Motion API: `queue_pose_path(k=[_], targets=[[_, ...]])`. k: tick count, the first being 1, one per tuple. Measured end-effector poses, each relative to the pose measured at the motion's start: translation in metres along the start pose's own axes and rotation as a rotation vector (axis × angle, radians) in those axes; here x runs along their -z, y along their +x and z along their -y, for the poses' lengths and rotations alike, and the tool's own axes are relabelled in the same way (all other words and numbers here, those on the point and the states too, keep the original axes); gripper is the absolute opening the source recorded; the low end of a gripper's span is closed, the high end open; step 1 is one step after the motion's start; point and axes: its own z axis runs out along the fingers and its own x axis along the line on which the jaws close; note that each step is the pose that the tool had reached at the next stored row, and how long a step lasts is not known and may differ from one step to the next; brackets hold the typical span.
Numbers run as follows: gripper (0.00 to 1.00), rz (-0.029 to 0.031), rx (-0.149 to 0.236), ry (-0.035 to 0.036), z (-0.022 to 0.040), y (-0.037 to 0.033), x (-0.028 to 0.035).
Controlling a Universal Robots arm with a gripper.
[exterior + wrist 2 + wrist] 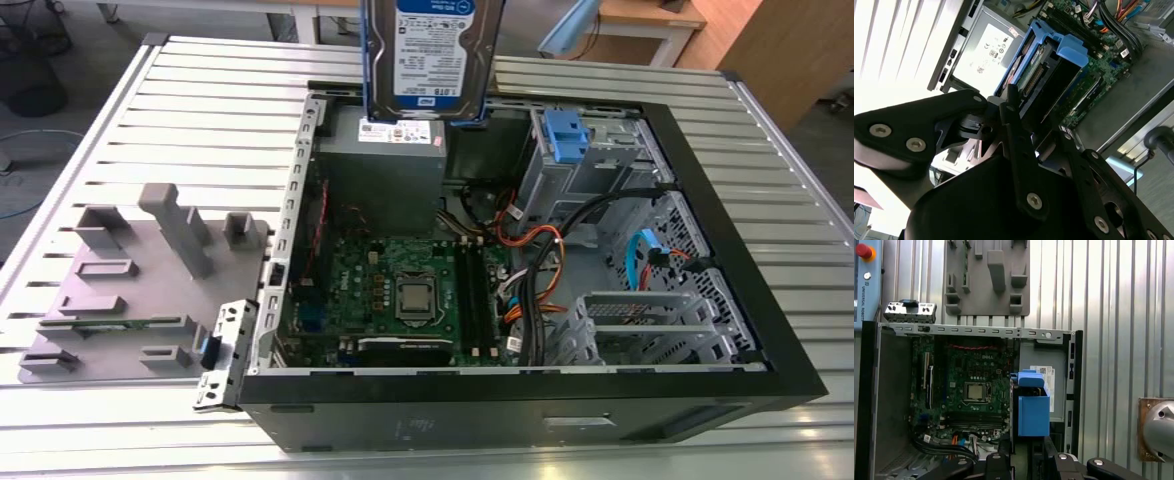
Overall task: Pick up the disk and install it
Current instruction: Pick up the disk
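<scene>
Hanging upright in the air over the far wall of the open computer case [534, 425], the disk [430, 55] shows its labelled face to the exterior view. Its lower edge is above the grey power-supply box [384, 165], which fills the case's far corner on the exterior view's left. In the first wrist view the pincer [1026, 460] pinches the disk's upper end, with a black finger on either side of the blue bracket. The second wrist view shows the same grip with the case floor well below. Inside the case, the motherboard [400, 280] lies flat and low, leaving open height over the middle. Looped cables [534, 290] crowd the space beside it. A tall metal cage [587, 165] with a blue clip stands against the far wall, near the power-supply box. Outside the case, a grey fixture plate [120, 290] lies just beside its wall on the exterior view's left. Slatted table [787, 180] surrounds the case's other edges.
</scene>
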Motion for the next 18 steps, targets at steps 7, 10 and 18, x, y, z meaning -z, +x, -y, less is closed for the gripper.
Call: queue_pose_path(k=[7,10,18], targets=[[0.35,0.0,0.0,0.0,0.0071,0.0001,0.0001],[0.35,0.0001,0.0,0.0,0.0099,0.0001,0.0001],[0.35,0.0,0.0,0.0,0.0165,0.0002,0.0003]])
